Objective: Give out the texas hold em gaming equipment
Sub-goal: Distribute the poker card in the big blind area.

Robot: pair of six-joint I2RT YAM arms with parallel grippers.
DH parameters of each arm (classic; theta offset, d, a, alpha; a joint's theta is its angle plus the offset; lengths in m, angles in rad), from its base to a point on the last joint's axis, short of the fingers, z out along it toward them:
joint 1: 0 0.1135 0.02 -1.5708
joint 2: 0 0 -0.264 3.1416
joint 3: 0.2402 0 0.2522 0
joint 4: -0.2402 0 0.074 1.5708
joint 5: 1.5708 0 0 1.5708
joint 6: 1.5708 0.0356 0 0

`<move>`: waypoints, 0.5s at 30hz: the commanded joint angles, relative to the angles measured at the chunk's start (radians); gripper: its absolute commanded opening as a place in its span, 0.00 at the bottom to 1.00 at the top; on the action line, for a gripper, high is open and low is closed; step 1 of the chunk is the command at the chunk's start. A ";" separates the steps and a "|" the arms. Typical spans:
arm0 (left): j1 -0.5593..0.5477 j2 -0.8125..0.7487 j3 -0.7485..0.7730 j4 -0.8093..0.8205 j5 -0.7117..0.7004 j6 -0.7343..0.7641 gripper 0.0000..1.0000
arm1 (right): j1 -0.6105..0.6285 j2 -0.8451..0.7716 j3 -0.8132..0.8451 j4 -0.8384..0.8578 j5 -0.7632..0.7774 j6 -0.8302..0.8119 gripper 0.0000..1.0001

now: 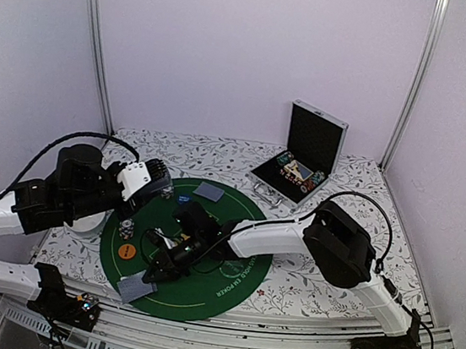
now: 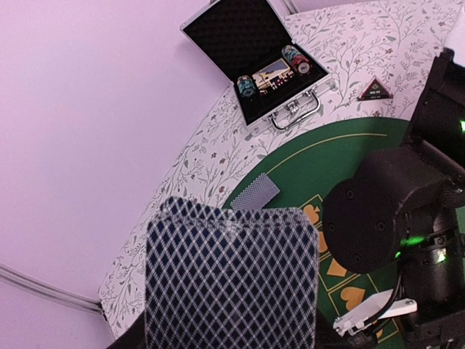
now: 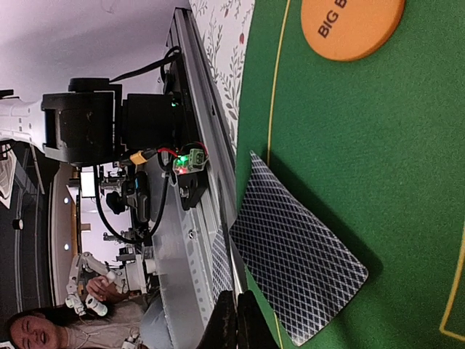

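Observation:
My left gripper [image 1: 157, 184] is partly open around a deck of blue-backed cards [image 2: 232, 280] and holds it above the far left of the green mat [image 1: 233, 281]. My right gripper [image 3: 236, 323] is low over the mat's near left part. It is shut on a single card [image 3: 221, 273], seen edge-on. Beside it another card [image 3: 301, 258] lies face down on the mat, and it also shows in the top view [image 1: 136, 289]. A further card [image 1: 210, 191] lies at the mat's far side. An orange disc [image 1: 126, 252] and a short chip stack [image 1: 127, 229] sit at the mat's left.
An open metal case [image 1: 302, 162] with chips stands at the back right. A dark red-edged triangle [image 2: 374, 90] lies on the flowered cloth near it. A white bowl [image 1: 86, 225] sits partly under the left arm. A metal rail [image 3: 182, 240] runs along the table's near edge.

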 commanded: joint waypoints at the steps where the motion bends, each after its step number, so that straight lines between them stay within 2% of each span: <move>1: -0.006 -0.043 0.019 0.029 0.010 -0.018 0.45 | -0.011 -0.007 -0.009 0.043 0.034 0.032 0.03; 3: -0.006 -0.044 0.020 0.025 0.010 -0.020 0.45 | -0.012 -0.023 -0.028 0.042 0.061 0.032 0.05; 6: -0.006 -0.034 0.025 0.016 0.017 -0.021 0.45 | -0.011 -0.034 -0.043 0.042 0.080 0.034 0.15; 13: -0.006 -0.011 0.036 0.001 0.024 -0.023 0.45 | -0.008 -0.151 -0.114 -0.012 0.155 -0.009 0.47; 15: -0.006 -0.012 0.032 0.002 0.030 -0.022 0.45 | -0.008 -0.210 -0.126 -0.051 0.189 -0.041 0.53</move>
